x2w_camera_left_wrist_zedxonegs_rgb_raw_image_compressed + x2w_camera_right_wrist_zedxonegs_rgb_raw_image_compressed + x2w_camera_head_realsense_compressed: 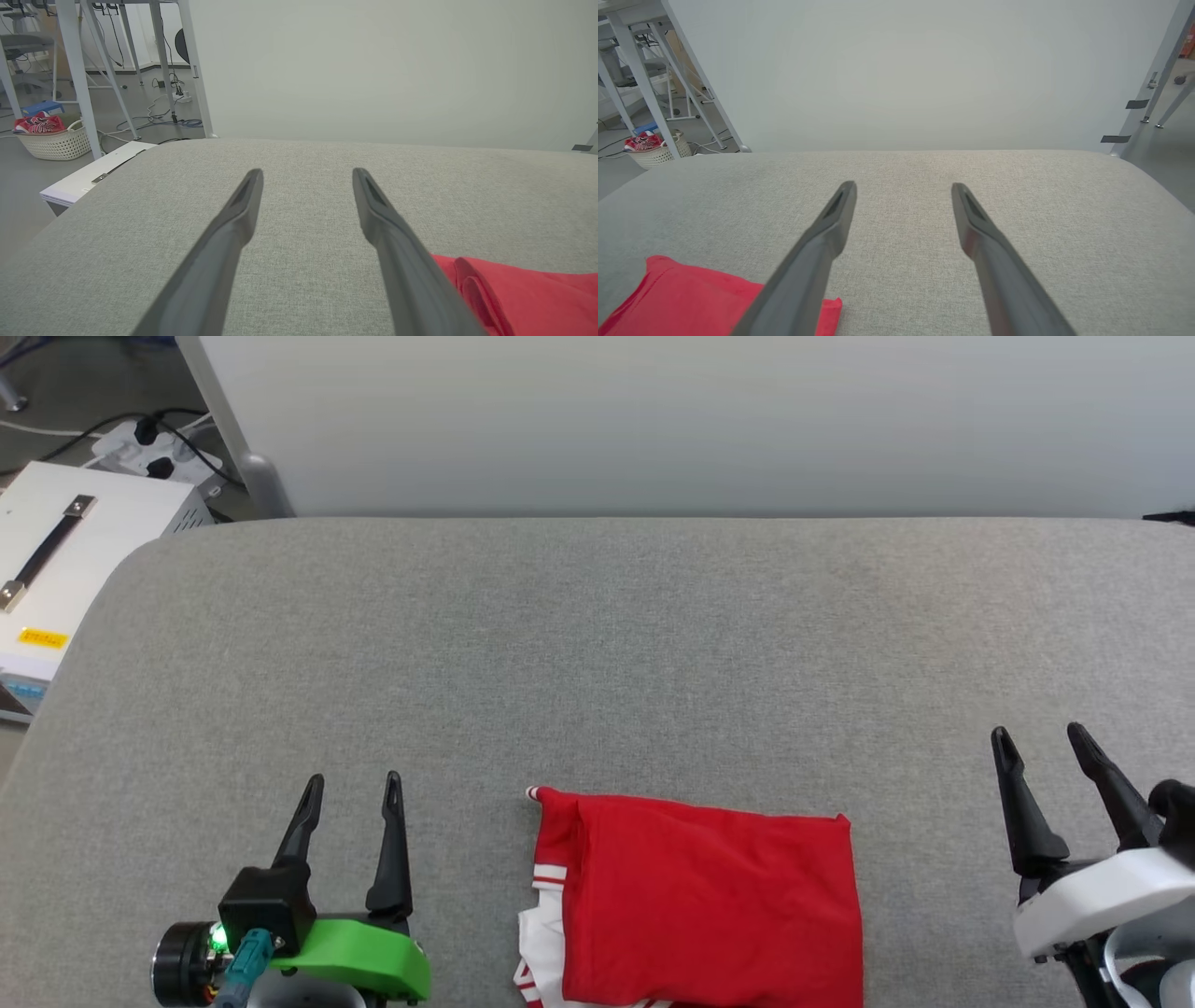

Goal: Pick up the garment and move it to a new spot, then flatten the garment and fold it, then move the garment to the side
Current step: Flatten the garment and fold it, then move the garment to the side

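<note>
Grey woven fabric covers the tabletop (597, 644) before us. Toward its near side, at the middle, we see the red T-shirt (709, 905) folded into a rectangle, a white sleeve with striped trim showing at its left side. Our left tool (353, 786) and right tool (1036, 735) stand either side of it, apart from it, each with fingers spread and holding nothing.

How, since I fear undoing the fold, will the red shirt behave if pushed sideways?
Probably floppy: the garment lies in soft folded layers, so a lifted edge would likely droop. Pushed, it may bunch rather than slide on the cloth-covered table.
</note>
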Controlling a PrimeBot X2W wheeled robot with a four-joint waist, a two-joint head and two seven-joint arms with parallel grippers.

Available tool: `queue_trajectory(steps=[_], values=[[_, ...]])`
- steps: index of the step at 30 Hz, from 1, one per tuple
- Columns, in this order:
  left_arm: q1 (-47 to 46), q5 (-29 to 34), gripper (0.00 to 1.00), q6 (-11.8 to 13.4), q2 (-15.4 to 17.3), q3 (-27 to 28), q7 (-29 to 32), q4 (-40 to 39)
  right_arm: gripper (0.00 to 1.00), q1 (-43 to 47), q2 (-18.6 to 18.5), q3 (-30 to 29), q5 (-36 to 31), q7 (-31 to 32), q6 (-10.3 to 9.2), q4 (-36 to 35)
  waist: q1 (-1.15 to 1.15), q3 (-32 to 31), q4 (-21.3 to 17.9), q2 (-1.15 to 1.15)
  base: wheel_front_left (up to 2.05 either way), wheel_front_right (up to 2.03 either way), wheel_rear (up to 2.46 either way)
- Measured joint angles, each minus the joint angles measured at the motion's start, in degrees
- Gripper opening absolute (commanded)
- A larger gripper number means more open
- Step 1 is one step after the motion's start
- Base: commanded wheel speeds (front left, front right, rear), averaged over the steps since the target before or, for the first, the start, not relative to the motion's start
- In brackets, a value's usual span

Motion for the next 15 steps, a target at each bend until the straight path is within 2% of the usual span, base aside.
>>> queue_trajectory(steps=[5,15], values=[[2.1,-0.1,1.00,0.4,0.7,0.1,0.6,0.0,1.00,3.4,1.7,0.6,-2.2,-1.7,0.01,-1.9,0.00,-2.1,-1.0,0.00,0.00,0.00,0.00],[5.4,-0.9,1.00,0.7,1.1,0.1,1.8,0.0,1.00,7.7,3.4,0.8,-2.6,-2.3,0.01,-3.6,0.00,-5.3,-2.7,0.00,0.00,0.00,0.00]])
